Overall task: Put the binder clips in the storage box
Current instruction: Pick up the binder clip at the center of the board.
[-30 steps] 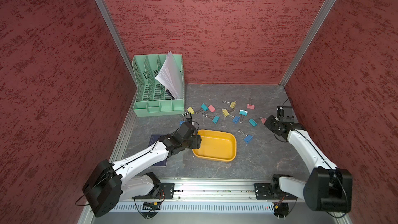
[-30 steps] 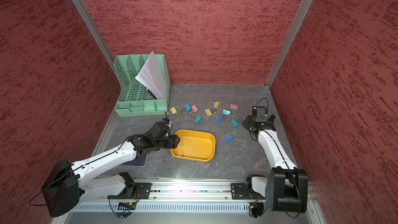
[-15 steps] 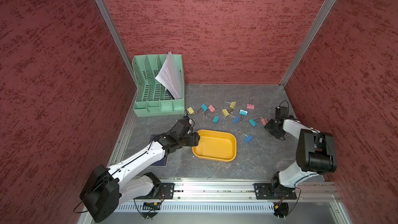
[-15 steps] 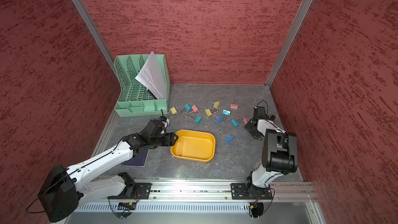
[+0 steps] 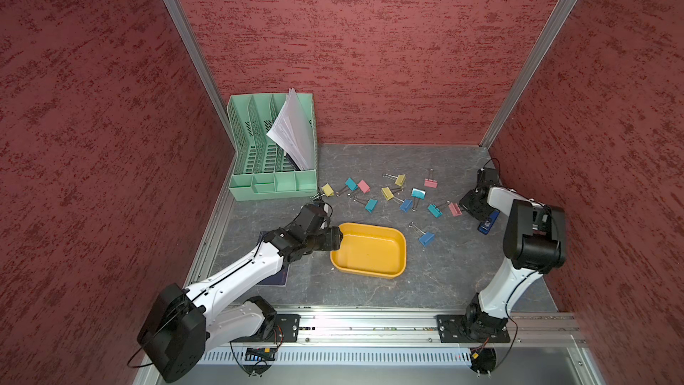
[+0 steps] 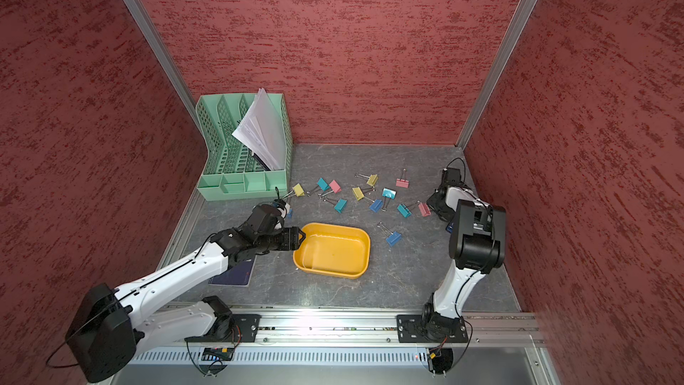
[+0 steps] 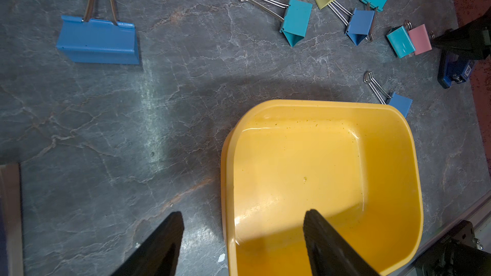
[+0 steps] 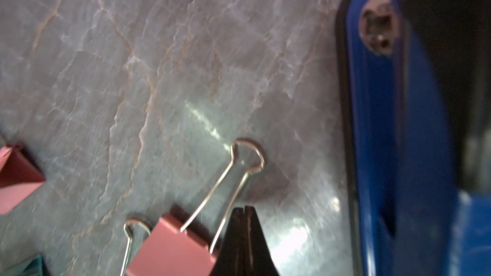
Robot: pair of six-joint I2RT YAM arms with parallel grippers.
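Note:
The storage box is a shallow yellow tub with nothing in it. My left gripper is open astride its left rim, one finger inside the tub and one outside. Several binder clips lie on the grey floor beyond the box, among them a yellow one, a teal one and a blue one. A larger blue clip lies by my left wrist. My right gripper is shut and empty, its tip beside a pink clip.
A blue stapler lies just right of my right gripper, close to the right wall. A mint-green file organizer with papers stands at the back left. A dark notebook lies under my left forearm.
My right arm has folded up, its elbow now standing high over the floor, while its shut gripper has come down beside the pink clip. My left gripper has barely moved at the box rim.

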